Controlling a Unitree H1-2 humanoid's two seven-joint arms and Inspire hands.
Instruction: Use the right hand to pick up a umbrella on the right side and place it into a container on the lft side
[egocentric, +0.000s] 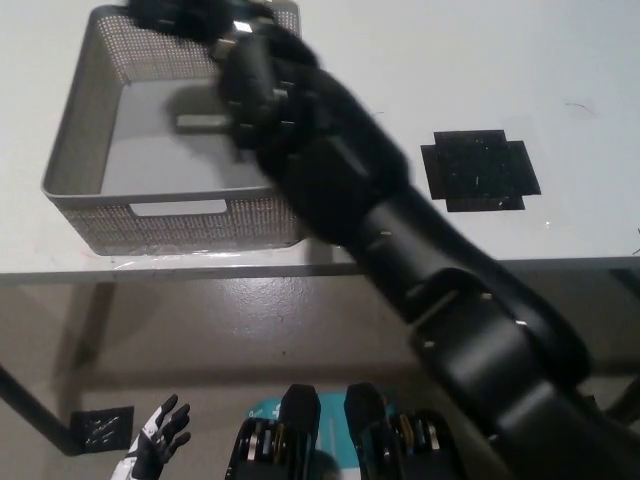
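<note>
grey mesh container (75, 150) on table, left side; umbrella hidden.

container (90, 150): grey plastic, perforated mesh walls, smooth matt floor
table (420, 70): smooth, matt white top
black patch (480, 170): matt, speckled
floor (200, 330): dull, slightly glossy

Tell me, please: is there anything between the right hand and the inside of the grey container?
Nothing visible blocks it. The right hand is over the far side of the grey container, whose visible floor is bare. The umbrella cannot be seen now. The left hand is held in front of the table.
</note>
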